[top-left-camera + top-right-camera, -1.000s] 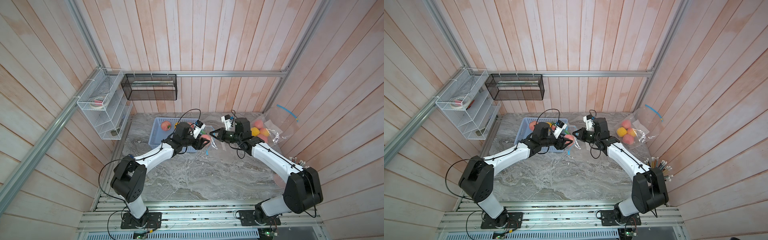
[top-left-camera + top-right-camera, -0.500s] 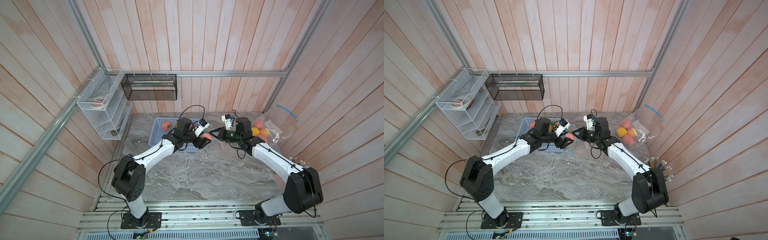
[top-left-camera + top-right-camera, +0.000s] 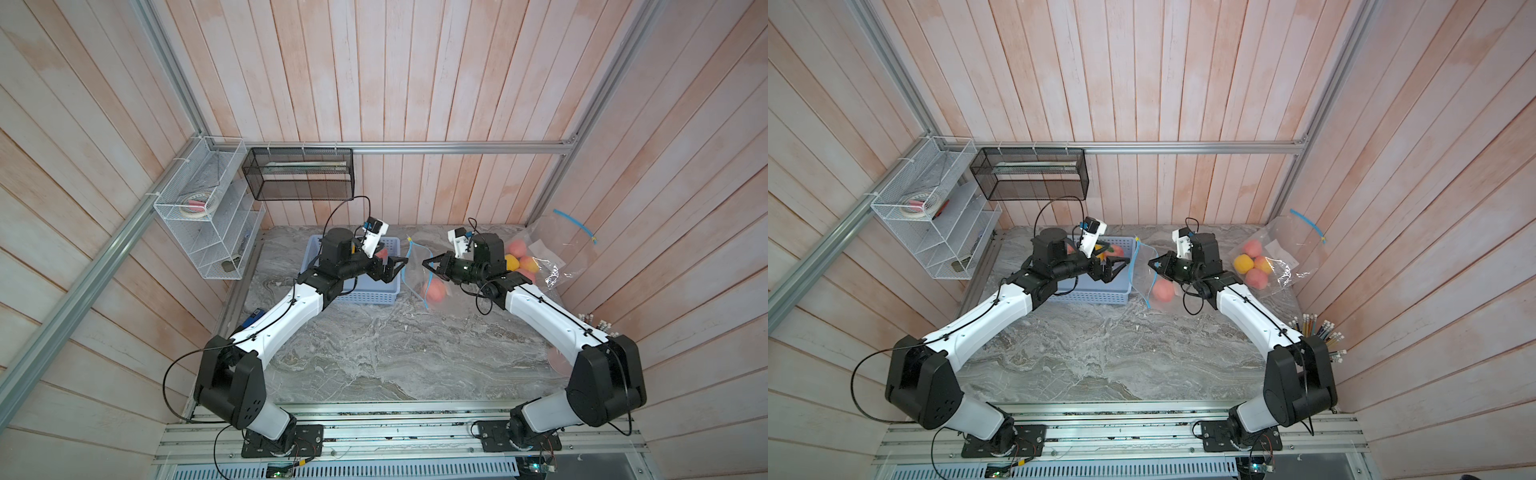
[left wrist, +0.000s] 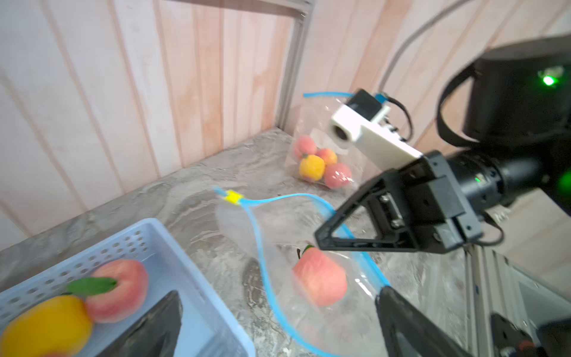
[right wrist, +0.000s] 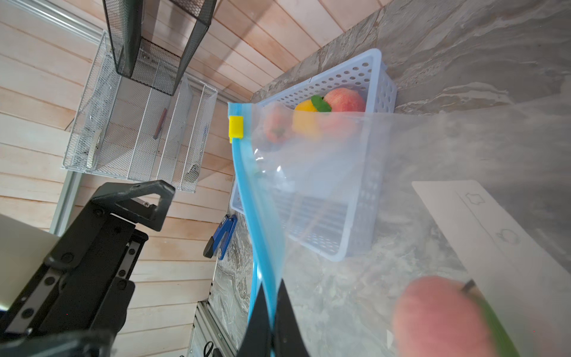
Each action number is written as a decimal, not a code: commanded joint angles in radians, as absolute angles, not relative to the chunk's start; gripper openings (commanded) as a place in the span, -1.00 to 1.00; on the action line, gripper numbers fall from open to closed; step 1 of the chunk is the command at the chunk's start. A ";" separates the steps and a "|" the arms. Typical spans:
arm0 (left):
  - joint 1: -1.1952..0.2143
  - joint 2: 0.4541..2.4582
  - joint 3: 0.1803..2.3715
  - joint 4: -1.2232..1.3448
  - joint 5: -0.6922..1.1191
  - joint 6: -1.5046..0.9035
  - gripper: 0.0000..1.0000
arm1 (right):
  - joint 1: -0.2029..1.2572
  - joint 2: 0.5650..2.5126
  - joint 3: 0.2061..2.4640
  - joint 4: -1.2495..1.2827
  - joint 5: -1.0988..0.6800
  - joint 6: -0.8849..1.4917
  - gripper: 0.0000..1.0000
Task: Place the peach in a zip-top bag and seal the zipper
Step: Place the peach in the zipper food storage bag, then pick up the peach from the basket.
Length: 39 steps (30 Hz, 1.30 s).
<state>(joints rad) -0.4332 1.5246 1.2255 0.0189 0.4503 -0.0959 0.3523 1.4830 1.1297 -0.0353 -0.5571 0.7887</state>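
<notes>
Your left tool [image 3: 395, 268] is open wide and holds nothing. It hangs over the corner of the blue basket [image 3: 357, 297]. One of its fingers [image 4: 401, 312] is right by the bag's blue edge, but you cannot tell if they touch.

Your right tool [image 5: 272, 321] is shut tight on the blue zipper strip [image 5: 247, 185] of the zip-top bag [image 5: 355, 173] and holds that side up. The yellow slider [image 5: 236, 126] sits at the far end of the strip, and the bag's mouth gapes open. The peach [image 4: 319, 279] lies inside this bag, down on the bench [image 3: 374, 353].

Now count: two tools, two bags, one basket. The basket shows three fruits, two pink and one yellow. The second bag [image 3: 1279, 237] leans in the back corner with four fruits, three pink and one yellow.
</notes>
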 commanded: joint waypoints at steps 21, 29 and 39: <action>-0.138 2.153 1.738 -0.333 -0.018 -0.376 0.93 | 0.298 1.492 1.181 -0.131 -0.446 0.761 -1.00; -0.136 2.263 1.837 -0.359 -0.045 -0.358 0.85 | 0.299 1.499 1.180 -0.130 -0.454 0.762 -1.00; -0.134 2.330 1.871 -0.362 -0.052 -0.312 0.61 | 0.298 1.500 1.181 -0.130 -0.456 0.764 -1.00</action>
<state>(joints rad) -0.1394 2.3077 1.8404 -0.3515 -0.0353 -0.3405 0.2989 1.4857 1.1511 -0.1246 -0.4530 0.7765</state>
